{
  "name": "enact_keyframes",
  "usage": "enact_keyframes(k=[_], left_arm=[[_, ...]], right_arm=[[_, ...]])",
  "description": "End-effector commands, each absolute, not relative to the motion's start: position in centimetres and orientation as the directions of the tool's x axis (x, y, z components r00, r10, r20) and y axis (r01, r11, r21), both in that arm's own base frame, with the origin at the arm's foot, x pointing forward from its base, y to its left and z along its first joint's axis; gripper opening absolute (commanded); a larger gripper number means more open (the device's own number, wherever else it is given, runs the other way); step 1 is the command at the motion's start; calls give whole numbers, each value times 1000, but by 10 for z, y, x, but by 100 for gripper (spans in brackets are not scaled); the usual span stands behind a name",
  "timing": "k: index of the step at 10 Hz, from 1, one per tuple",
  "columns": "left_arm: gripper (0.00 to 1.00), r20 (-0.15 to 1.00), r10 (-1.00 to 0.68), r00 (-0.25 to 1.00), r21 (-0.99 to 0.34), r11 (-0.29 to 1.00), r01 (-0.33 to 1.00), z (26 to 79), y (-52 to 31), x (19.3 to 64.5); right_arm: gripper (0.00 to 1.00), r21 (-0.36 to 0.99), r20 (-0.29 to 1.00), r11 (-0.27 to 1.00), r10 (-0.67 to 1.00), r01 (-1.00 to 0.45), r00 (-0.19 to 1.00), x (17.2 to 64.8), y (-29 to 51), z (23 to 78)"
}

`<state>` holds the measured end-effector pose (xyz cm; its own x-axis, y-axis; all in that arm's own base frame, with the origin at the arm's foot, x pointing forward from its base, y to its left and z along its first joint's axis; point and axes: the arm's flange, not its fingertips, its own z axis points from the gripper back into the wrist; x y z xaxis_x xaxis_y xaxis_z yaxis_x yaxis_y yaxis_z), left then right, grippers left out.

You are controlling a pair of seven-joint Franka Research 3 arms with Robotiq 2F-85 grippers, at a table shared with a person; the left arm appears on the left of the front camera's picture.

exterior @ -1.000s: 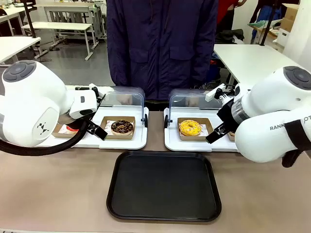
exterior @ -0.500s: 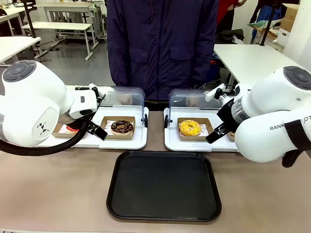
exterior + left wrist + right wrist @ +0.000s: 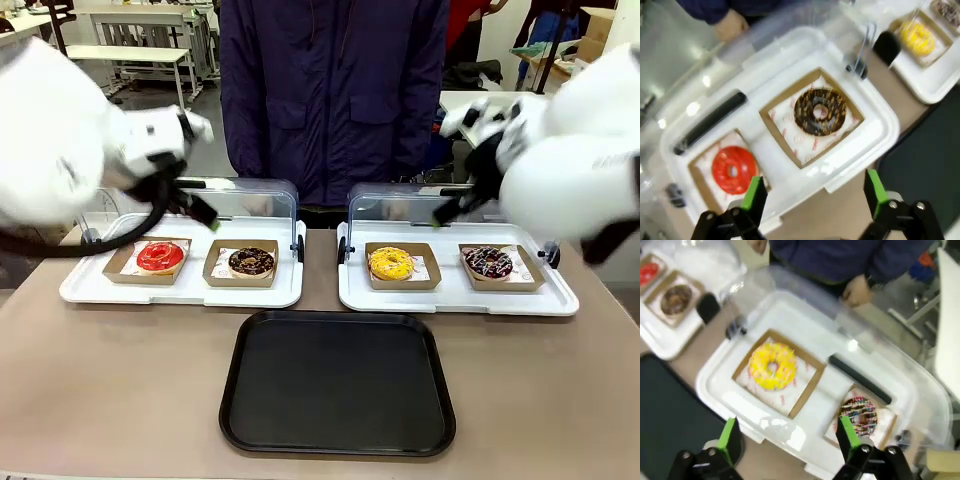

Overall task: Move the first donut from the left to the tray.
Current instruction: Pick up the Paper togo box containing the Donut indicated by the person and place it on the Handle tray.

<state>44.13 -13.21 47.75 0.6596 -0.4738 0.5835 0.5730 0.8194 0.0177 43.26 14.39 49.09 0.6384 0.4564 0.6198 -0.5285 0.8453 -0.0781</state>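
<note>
**Tabletop watch: the red donut has a close neighbour**

Brown table (image 3: 120, 380) stretches between the robot and a person (image 3: 335, 100) standing at the far side. On the left white tray (image 3: 85, 290), the red donut (image 3: 160, 257) sits at the far left in its cardboard holder (image 3: 118, 262). Nothing touches it, and it lies well apart from the black tray (image 3: 337, 445) at the near middle.

The left pincer (image 3: 815, 196) hangs above with its jaws spread wide, holding nothing. Its wrist view shows it aimed at the white tray's near rim, between the red donut and the chocolate donut (image 3: 251, 262) just to its right.

That aim is my main worry, because a straight drop from here could land on the wrong donut or straddle both holders. Closing on the glaze itself would likely dent or smear it. Pinching only one wall of the shallow holder could tip the donut out on the way right. The clear lid (image 3: 255, 200) stands raised at the far edge with a hand (image 3: 731, 24) behind it, so an overreach might clip either.

Further right, the yellow donut (image 3: 390, 263) and the sprinkled donut (image 3: 488, 262) lie on the right white tray (image 3: 450, 302). The right pincer (image 3: 788, 436) hangs above them, jaws also wide and gripping nothing. If it strayed toward the middle, it could cross the carry path.
</note>
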Motion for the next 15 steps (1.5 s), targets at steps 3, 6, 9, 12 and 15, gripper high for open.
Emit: enact_keyframes(k=[3,6,9,12,15], left_arm=[[100,636,-527,564,-154,629,762,537,-22,488],[100,724,-498,477,-240,466,852,537,66,492],[100,838,-381,391,-241,384,891,508,131,496],[100,816,-408,409,-231,419,878,514,128,476],[100,832,-374,410,-277,361,891,500,149,493]], right_arm=[[100,45,728,755,424,-655,539,419,8,547],[100,41,809,649,425,-760,406,397,-76,534],[100,-8,826,607,453,-794,337,384,-105,522],[100,6,813,615,456,-789,362,378,-110,525],[100,26,833,627,417,-779,364,392,-134,536]])
